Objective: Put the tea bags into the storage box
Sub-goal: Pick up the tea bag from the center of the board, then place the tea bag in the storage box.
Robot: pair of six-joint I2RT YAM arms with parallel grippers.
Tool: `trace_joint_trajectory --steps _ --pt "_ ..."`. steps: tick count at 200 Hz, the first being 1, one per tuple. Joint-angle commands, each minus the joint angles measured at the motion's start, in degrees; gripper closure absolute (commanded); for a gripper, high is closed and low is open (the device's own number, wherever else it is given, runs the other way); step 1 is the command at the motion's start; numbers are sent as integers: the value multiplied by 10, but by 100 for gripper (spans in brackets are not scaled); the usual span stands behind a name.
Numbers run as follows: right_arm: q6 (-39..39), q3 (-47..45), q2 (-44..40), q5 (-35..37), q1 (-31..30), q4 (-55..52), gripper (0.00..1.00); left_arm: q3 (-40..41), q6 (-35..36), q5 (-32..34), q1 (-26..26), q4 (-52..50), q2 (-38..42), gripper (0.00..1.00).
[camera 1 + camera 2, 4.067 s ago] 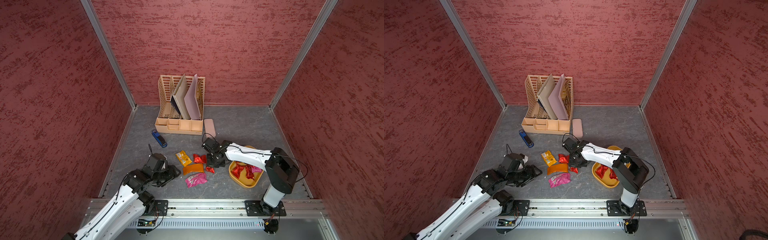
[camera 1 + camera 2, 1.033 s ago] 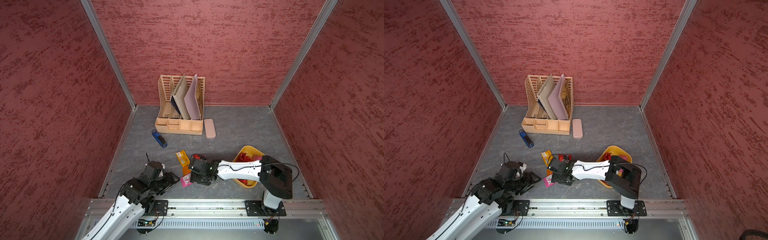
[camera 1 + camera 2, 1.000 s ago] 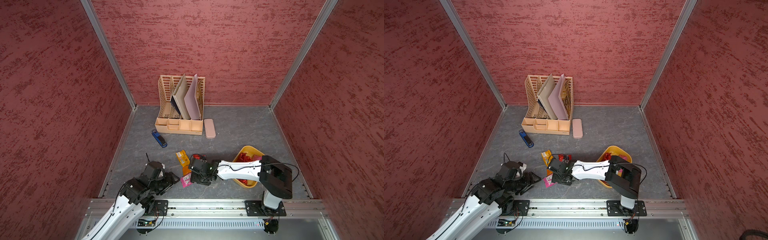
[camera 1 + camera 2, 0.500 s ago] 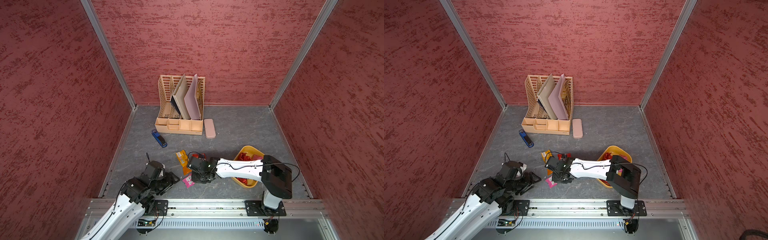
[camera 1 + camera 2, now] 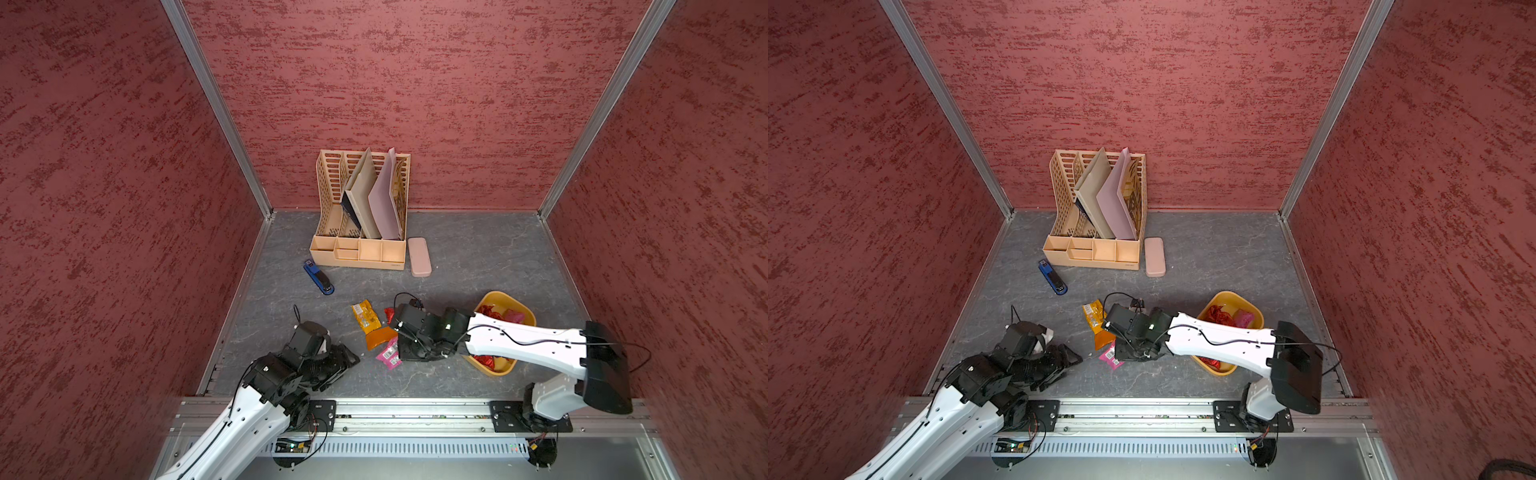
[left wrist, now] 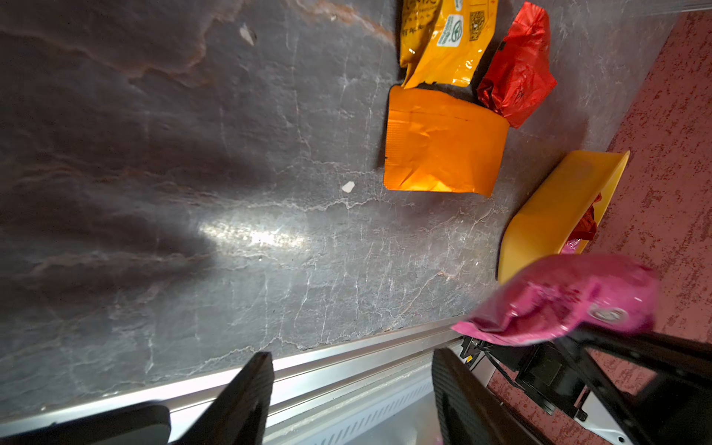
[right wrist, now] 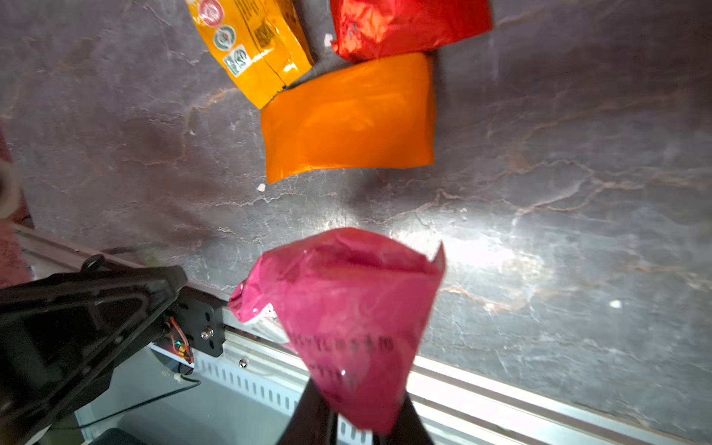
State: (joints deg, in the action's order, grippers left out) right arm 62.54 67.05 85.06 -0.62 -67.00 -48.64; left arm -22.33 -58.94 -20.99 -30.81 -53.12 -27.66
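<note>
Pink crinkly foil tea bag (image 7: 343, 316) hangs pinched in the right fingers (image 7: 313, 420), off the counter (image 7: 539, 192); the shallow mustard-yellow plastic storage box (image 5: 500, 294) lies to their right, nearer this arm; left fingers (image 6: 246, 397) gape empty

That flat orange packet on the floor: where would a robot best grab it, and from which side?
Probably from straight above, pinching the orange tea bag across its edge nearest the rail: it lies flat, that edge is free, while the yellow tea bag and a red one crowd its far edge.
</note>
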Motion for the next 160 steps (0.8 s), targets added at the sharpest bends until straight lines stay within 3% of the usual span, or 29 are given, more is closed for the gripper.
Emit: trace_joint_trajectory --steps 1,38,85,120,160 --pt "-18 -8 -54 47 20 -91 82 -11 17 -5 4 34 -22 31" --pt "-40 -28 -162 89 95 -175 82 -17 29 -9 4 84 -76 31" --pt "-115 -47 -258 108 241 -244 83 -31 42 -11 5 131 -149 31" --pt "-161 -71 -253 97 317 -255 83 -45 54 -8 6 144 -182 31" --pt "-179 -96 -210 63 334 -220 83 -47 57 -6 15 149 -193 31"
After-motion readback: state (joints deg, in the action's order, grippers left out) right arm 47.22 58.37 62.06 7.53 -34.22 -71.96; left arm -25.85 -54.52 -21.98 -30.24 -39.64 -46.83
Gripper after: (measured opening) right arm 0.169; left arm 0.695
